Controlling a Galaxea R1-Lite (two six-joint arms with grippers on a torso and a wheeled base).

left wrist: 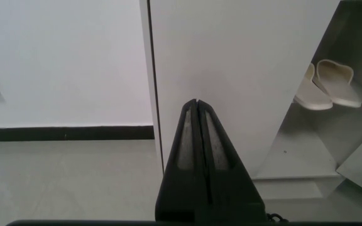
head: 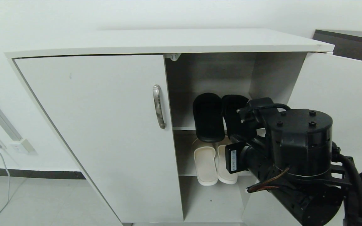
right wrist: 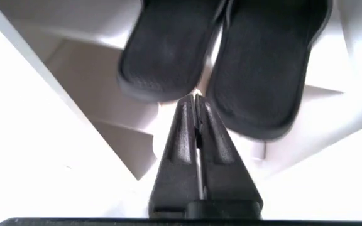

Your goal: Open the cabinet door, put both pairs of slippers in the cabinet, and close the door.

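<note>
While door open, slippers inside.

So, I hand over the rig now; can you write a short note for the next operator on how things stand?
Left gripper: jaws shut, empty, low in front of the closed left door.
Right gripper: jaws shut, empty, just before the black slippers.
Black slippers on the upper shelf, heels past its edge; white slippers on the middle shelf.
Done: right door open, both pairs inside.
To do: perhaps push the black pair deeper, then close the right door.
</note>
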